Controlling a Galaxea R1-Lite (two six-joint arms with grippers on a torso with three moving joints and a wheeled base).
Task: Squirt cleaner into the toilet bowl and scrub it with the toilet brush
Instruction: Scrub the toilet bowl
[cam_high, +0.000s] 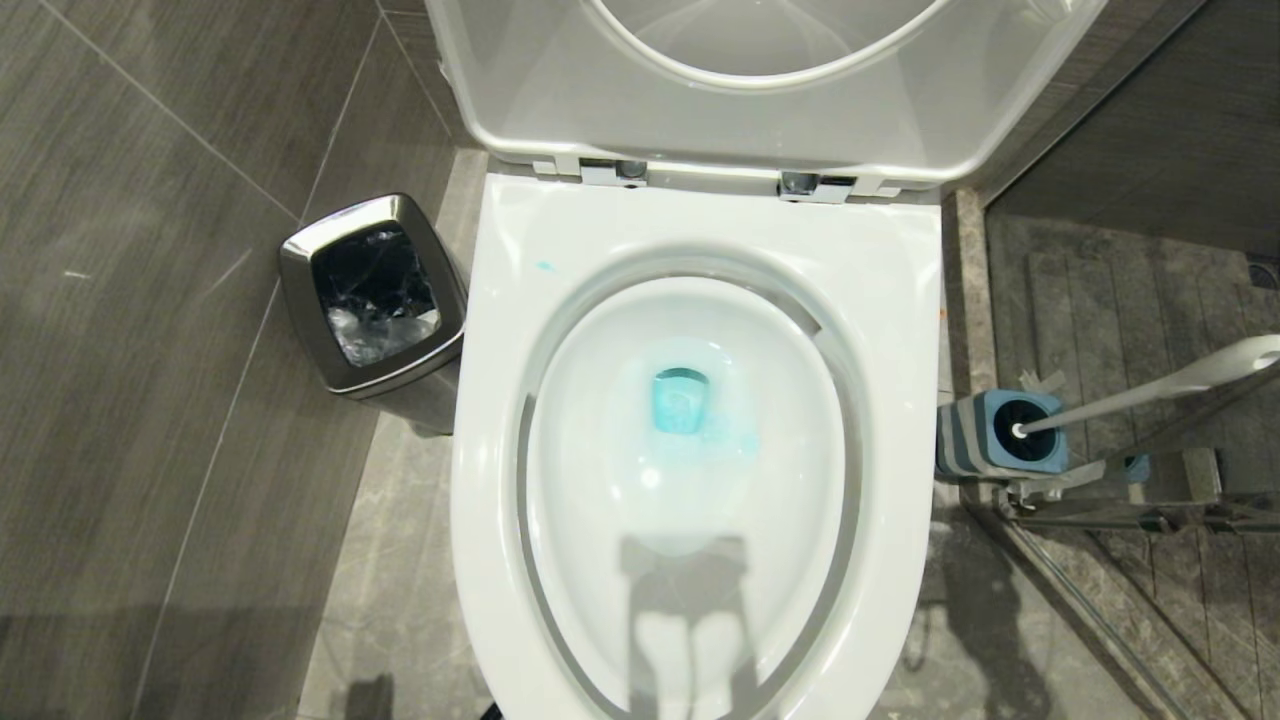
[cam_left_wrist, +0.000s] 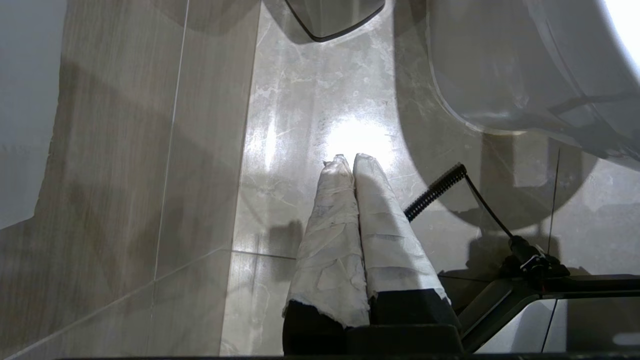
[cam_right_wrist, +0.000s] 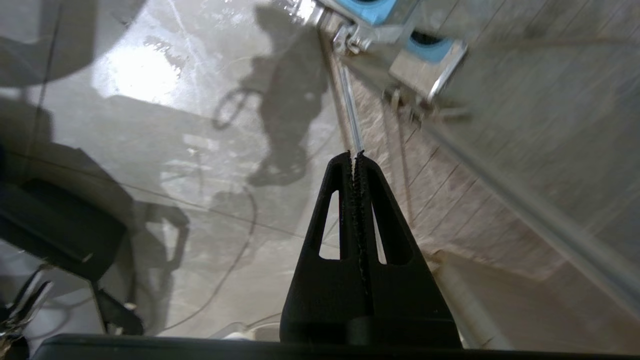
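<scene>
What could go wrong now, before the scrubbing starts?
The toilet brush leans in its holder beside a glass panel; a careless grab might tip the holder or strike the glass. The right end effector is shut above the floor and must open first. A cleaner spot sits on the rim and could be missed.

The floor (cam_high: 400, 600) is pale grey marbled tile, meeting a dark grey tiled wall on the left. The white toilet bowl (cam_high: 900, 330) stands in the middle of it. A small square steel bin (cam_high: 375, 300) stands just beside the bowl's left side. A blue-and-grey brush holder (cam_high: 990, 435) stands near the right side, at the shower threshold.
</scene>
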